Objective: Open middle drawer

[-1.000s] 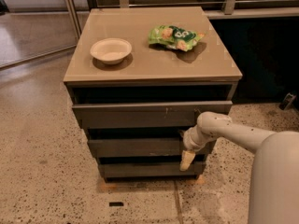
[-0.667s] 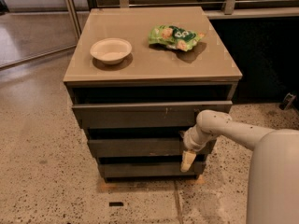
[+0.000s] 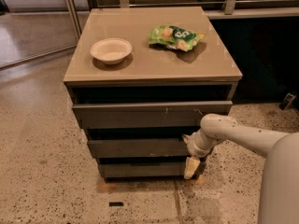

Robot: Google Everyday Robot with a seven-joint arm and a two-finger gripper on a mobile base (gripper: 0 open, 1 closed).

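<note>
The cabinet has three dark grey-brown drawer fronts. The middle drawer is the second one and sticks out a little further than the lowest front. The top drawer front, with small pale scratches, stands furthest out, with a dark gap above it. My gripper hangs from the white arm, which comes in from the right. It points down at the right end of the middle drawer, and its pale tip overlaps the lowest front. The right ends of the middle and lowest fronts are hidden behind the wrist.
On the beige cabinet top sit a white bowl and a green snack bag. The cabinet stands on a speckled floor. A dark counter with a railing is behind on the right. A small dark scrap lies on the floor in front.
My gripper has moved slightly at the right end of the middle drawer. The drawer fronts have not visibly moved.
</note>
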